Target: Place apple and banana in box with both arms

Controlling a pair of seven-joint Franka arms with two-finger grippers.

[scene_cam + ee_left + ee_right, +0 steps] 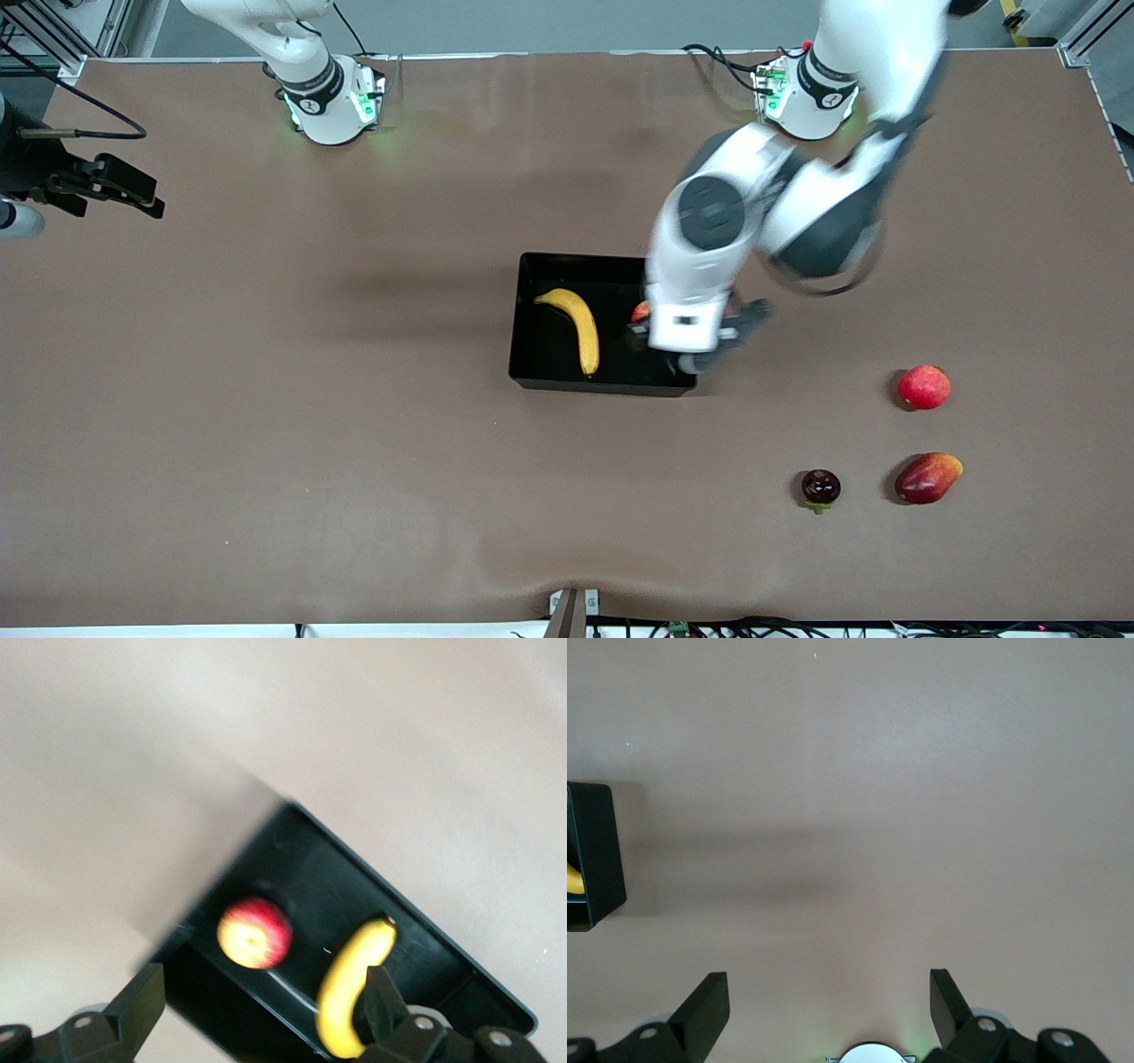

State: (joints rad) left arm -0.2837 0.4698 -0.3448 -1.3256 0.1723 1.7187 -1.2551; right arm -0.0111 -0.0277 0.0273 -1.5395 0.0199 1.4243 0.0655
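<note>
The black box [528,319] sits mid-table. In it lie the yellow banana [578,328] and the red-and-yellow apple [640,312], which is mostly hidden by the left arm. My left gripper [689,356] is open and empty, up in the air over the box's end toward the left arm's side. In the left wrist view the apple [255,933] and banana [351,983] lie apart in the box [328,873], with my left gripper [261,992] open above the wall. My right gripper [828,988] is open and empty over bare table, at the front view's left edge; a box corner [594,850] shows.
Three other fruits lie toward the left arm's end, nearer the front camera than the box: a pinkish-red round fruit [924,387], a red-orange mango-like fruit [928,478] and a small dark fruit [820,487]. My black right gripper sticks in at the right arm's end.
</note>
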